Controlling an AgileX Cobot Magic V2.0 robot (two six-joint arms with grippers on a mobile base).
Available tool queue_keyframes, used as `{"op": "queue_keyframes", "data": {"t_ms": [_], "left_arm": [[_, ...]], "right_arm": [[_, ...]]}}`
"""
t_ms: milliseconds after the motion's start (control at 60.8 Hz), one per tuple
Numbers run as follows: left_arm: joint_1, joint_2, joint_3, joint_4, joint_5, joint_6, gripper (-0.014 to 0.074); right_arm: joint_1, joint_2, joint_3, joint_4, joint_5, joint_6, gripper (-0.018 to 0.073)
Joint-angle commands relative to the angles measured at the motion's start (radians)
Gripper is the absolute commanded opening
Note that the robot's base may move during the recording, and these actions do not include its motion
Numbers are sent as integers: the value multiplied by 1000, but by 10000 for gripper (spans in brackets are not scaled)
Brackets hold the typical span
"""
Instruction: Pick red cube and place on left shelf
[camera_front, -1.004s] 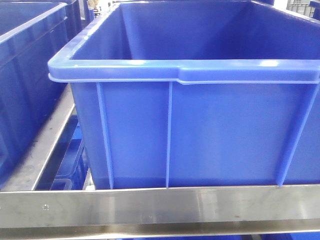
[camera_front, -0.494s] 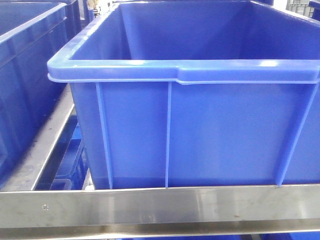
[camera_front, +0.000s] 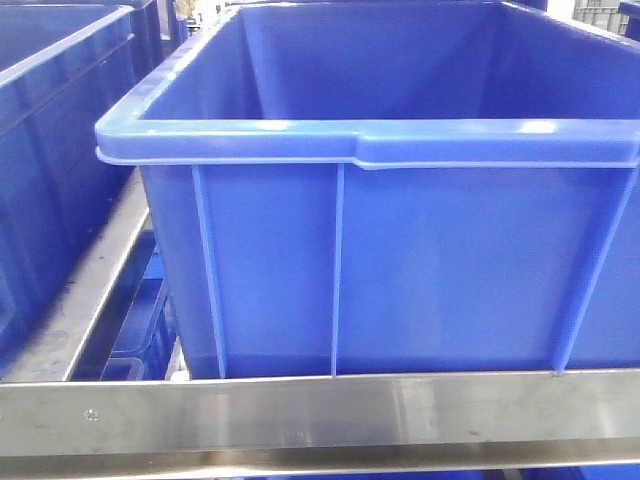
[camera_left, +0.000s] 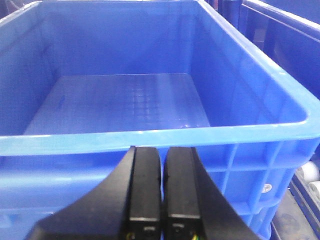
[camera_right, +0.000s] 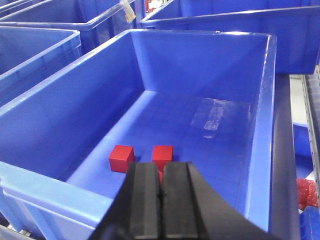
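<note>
Both black hands are clenched on nothing: left hand (camera_left: 161, 192) over an empty blue plastic crate (camera_left: 280, 125), right hand (camera_right: 161, 197) above two small red cubes (camera_right: 121, 158) in another blue crate (camera_right: 50, 197).

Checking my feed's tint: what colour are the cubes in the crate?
Red, both cubes, against the blue crate. Right wrist view shows them best.

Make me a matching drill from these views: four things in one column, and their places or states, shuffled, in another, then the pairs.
Things:
1. red cubes
2. left gripper
3. steel front rail
4. right gripper

Places or states:
A. shut, before an empty blue crate
B. on a crate floor
C. bears a small screw, under a ribbed crate
D. shut, above a crate holding cubes

Pairs: 1-B, 2-A, 3-C, 4-D
</note>
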Motion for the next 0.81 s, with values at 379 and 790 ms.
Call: {"op": "queue_keyframes", "data": {"t_ms": [379, 790], "left_arm": [[-5, -15, 23, -4, -90, -1, 102], [-5, -15, 23, -4, -90, -1, 102]], "right_arm": [[-6, 5, -13, -13, -100, -6, 50], [-298, -10, 111, 203, -124, -199, 50]]}}
